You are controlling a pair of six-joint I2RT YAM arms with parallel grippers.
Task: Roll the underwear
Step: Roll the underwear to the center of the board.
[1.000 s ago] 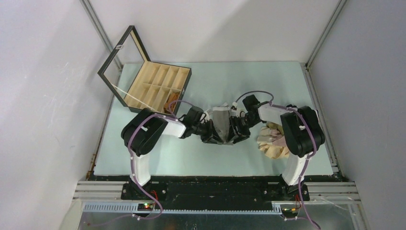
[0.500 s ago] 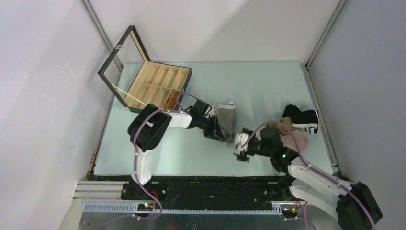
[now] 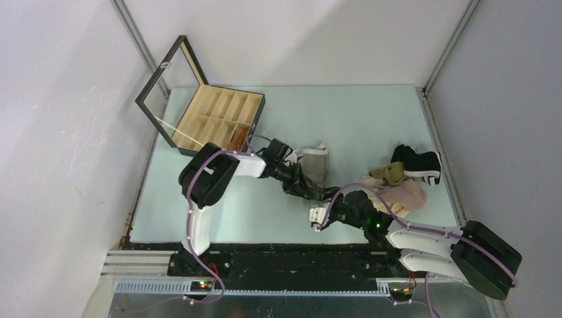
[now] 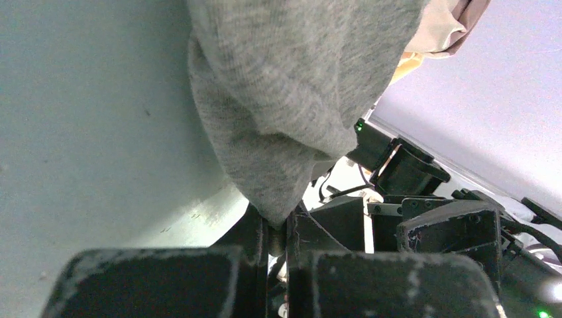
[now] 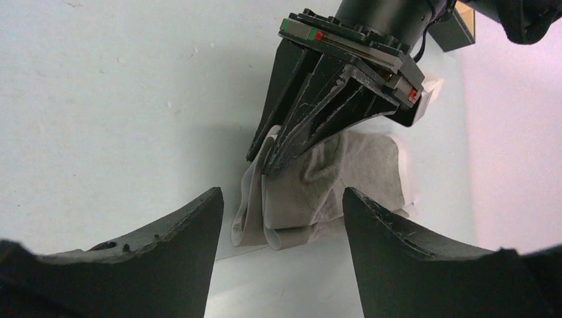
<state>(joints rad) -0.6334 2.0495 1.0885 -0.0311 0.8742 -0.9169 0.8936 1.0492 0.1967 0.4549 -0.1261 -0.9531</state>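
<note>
Grey underwear [image 3: 317, 165] is pinched, only folded, by the closed left jaws; the right jaws are seen open and empty; the pile [image 3: 397, 189] at 3 o'clock is left unrolled.

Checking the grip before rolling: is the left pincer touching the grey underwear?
Touching. The left wrist view shows the left pincer shut on the narrow end of the grey underwear, with the cloth pinched between its fingers.

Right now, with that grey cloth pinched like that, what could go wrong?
1. The left gripper is shut on only a narrow bit of the grey underwear. The cloth might slip out, or its folds might come apart.
2. The right gripper is open and close to the left one, facing the same cloth. Closing in, its fingers might knock the other gripper instead of catching cloth.
</note>
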